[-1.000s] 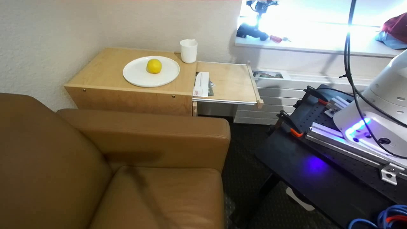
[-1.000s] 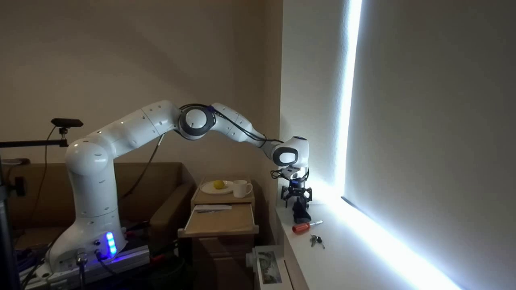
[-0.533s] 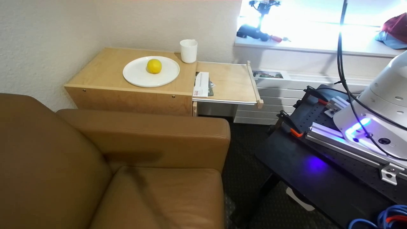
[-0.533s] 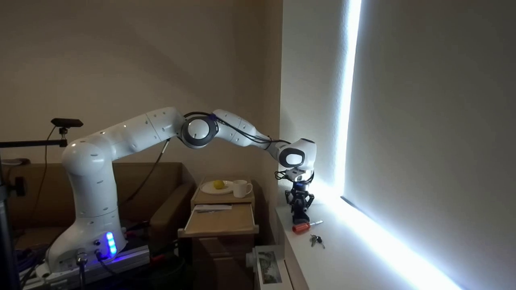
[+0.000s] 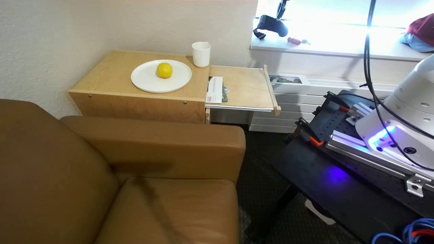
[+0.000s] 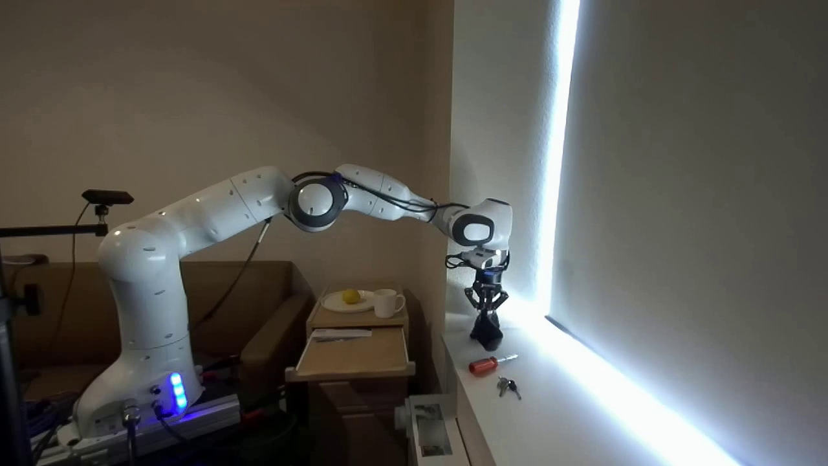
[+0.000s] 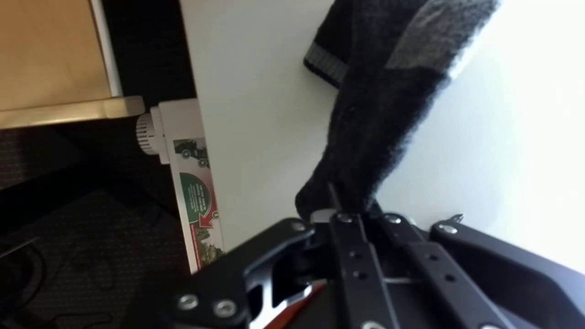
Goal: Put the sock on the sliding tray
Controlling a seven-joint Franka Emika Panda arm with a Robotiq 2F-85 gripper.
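The sock [image 7: 379, 105] is dark with a grey patch and a grey-banded cuff. My gripper [image 7: 354, 205] is shut on its near end in the wrist view. In both exterior views the sock [image 5: 273, 25] hangs bunched from the fingertips over the white windowsill; whether its lowest end touches the sill I cannot tell. Beside the sill and lower, the sliding tray [image 5: 245, 83] stands pulled out of a wooden cabinet. In an exterior view the tray [image 6: 356, 356] lies to the left of my gripper [image 6: 487, 315]. A corner of it also shows in the wrist view.
Papers [image 5: 215, 89] lie on the tray's cabinet-side end. On the cabinet [image 5: 105, 74] are a plate [image 5: 145, 81] with a yellow ball [image 5: 164, 70] and a white mug [image 5: 201, 54]. A red screwdriver [image 6: 483, 367] and keys [image 6: 508, 387] rest on the sill [image 6: 517, 427].
My gripper came down, went from open to shut on the sock, then rose. The sock has lifted with it and bunched up, away from the screwdriver. Tray and cabinet items have not moved.
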